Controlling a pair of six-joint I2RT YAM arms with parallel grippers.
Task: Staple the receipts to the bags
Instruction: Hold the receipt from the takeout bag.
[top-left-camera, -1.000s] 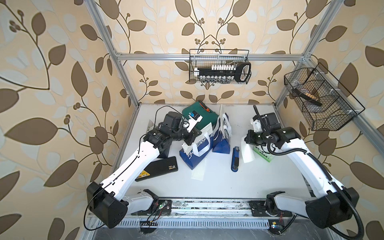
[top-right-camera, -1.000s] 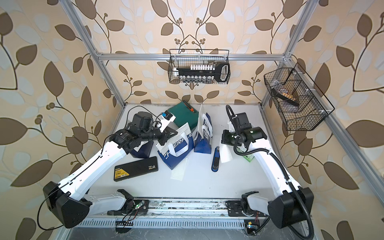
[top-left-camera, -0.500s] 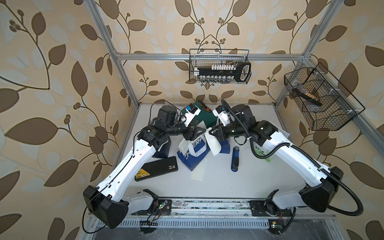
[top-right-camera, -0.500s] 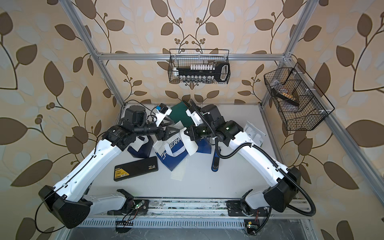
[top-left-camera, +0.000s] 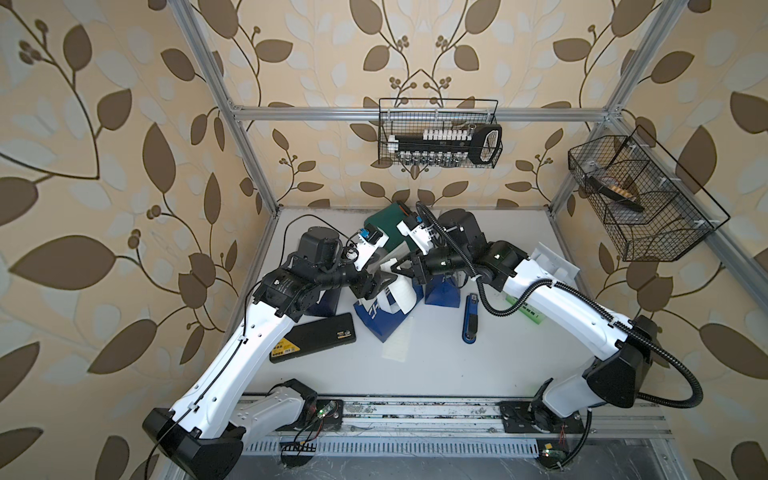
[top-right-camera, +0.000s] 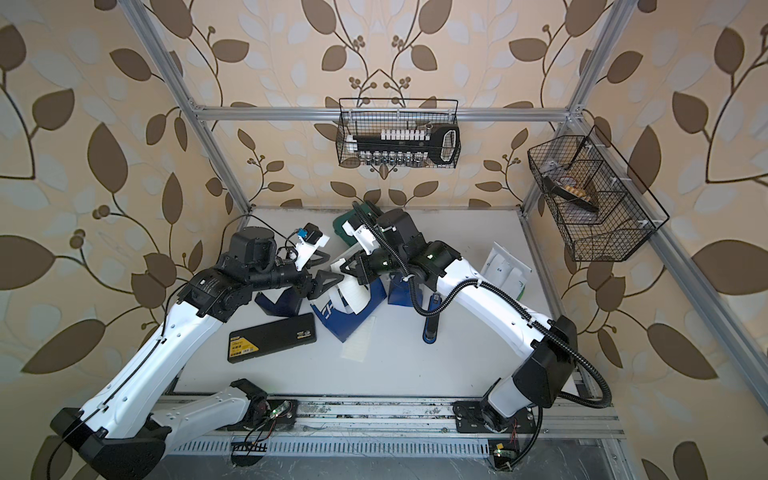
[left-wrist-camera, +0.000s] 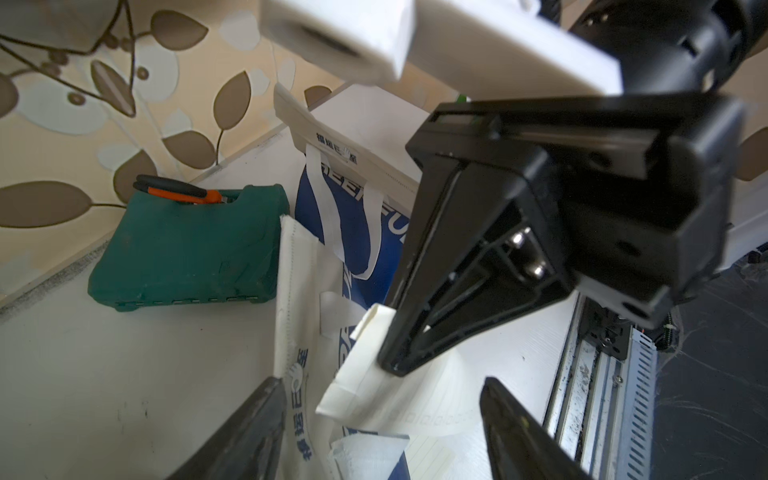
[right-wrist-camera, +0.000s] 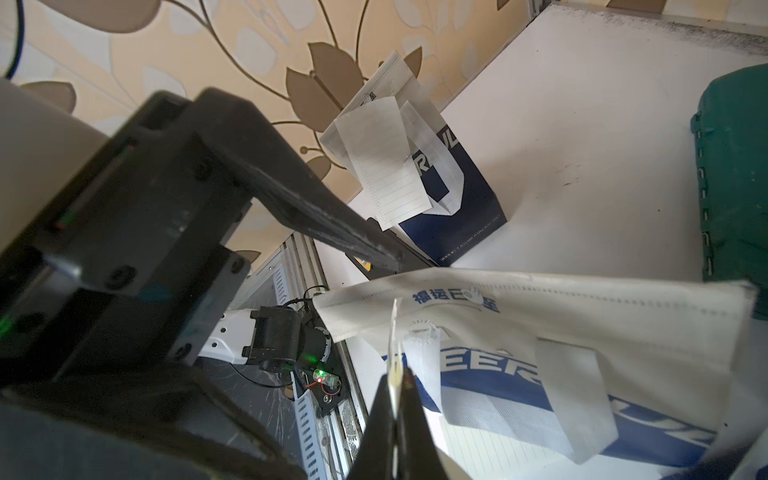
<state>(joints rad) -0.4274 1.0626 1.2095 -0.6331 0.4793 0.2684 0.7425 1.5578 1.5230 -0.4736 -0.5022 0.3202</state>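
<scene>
Your right gripper (right-wrist-camera: 395, 380), jaws pinched on a thin cream paper receipt (left-wrist-camera: 432, 386), beside the navy-and-white paper bag (right-wrist-camera: 582, 316), your left gripper (left-wrist-camera: 380, 386), jaws spread wide, holding nothing

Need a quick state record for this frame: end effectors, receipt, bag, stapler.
left end effector: open, grips nothing
right end effector: shut on receipt
receipt position: at the white top band of the navy bag
stapler: lying on the table, unheld
other receipt: hangs from the top of another bag
</scene>
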